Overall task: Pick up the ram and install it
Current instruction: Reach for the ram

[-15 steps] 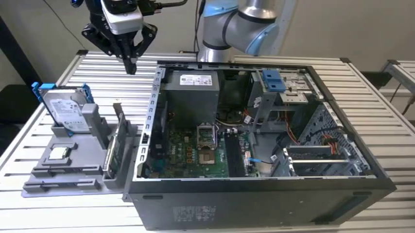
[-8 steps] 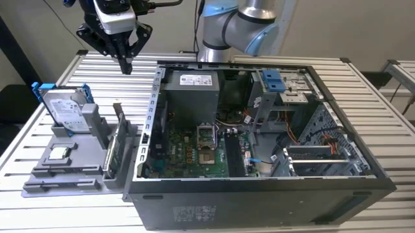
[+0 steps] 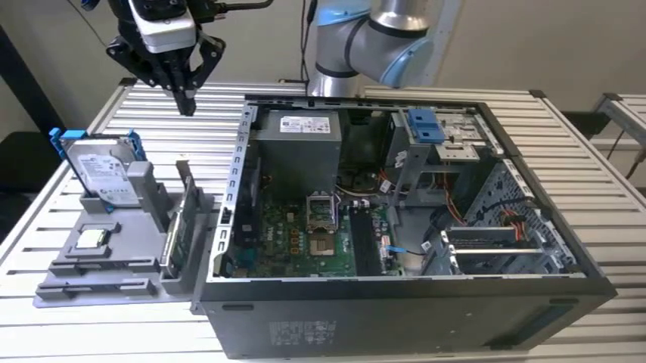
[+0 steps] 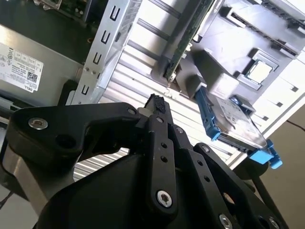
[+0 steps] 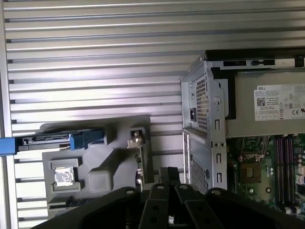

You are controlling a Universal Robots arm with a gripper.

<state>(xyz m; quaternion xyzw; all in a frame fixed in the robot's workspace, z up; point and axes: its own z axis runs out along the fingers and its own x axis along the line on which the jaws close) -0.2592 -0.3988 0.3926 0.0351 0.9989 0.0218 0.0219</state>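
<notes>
We see the pincer (image 3: 187, 108) hanging high over the surface (image 3: 565, 162), near its far corner on the exterior view's left. Its fingers are pressed together with nothing between them. The gray holder (image 3: 131, 261) sits along that same side edge, just beside the open computer case (image 3: 404, 318).

We take the ram (image 3: 96, 288) to be the thin dark strip in the slot at the holder's end toward the near edge, but it sits low and we can't be sure. It is not yet picked up. Its long axis runs along the surface's near edge.

From the pincer, the ram lies down and toward the near edge, at the holder's opposite end. The hard drive (image 3: 101, 178), the processor chip (image 3: 91, 239) and the upright green card (image 3: 172, 234) stand between them.
</notes>
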